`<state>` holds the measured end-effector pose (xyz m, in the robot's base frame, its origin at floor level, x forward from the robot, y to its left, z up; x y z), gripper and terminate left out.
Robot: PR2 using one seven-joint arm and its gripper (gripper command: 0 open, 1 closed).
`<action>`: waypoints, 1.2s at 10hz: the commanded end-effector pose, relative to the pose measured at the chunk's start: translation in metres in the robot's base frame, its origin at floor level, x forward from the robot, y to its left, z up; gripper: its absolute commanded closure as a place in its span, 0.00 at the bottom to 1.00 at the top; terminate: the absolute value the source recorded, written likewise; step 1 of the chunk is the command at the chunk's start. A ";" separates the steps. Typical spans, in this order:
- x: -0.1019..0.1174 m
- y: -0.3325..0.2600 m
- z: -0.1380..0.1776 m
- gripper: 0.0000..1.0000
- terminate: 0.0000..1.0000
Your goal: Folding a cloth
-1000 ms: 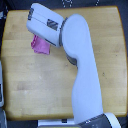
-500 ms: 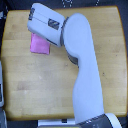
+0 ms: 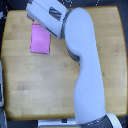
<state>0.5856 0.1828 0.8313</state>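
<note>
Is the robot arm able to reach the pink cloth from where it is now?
Probably yes. The cloth lies flat on the wooden table, right beside the arm's front end, and nothing stands between them. The gripper itself cannot be made out.

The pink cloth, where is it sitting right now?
In the exterior view, the pink cloth lies flat on the wooden table, toward the upper left, just left of the robot arm that partly overhangs its top right corner.

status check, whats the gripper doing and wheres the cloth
Gripper hidden behind the arm, state unreadable. Cloth flat on the wooden table, toward the exterior view's upper left, arm's end right beside it. Nothing else seen on the cloth.
</note>
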 end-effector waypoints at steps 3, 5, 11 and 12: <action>0.026 -0.079 0.095 0.00 0.00; 0.012 -0.126 0.101 0.00 0.00; -0.043 -0.283 0.113 0.00 0.00; -0.056 -0.315 0.119 0.00 0.00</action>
<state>0.5755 -0.0098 0.9348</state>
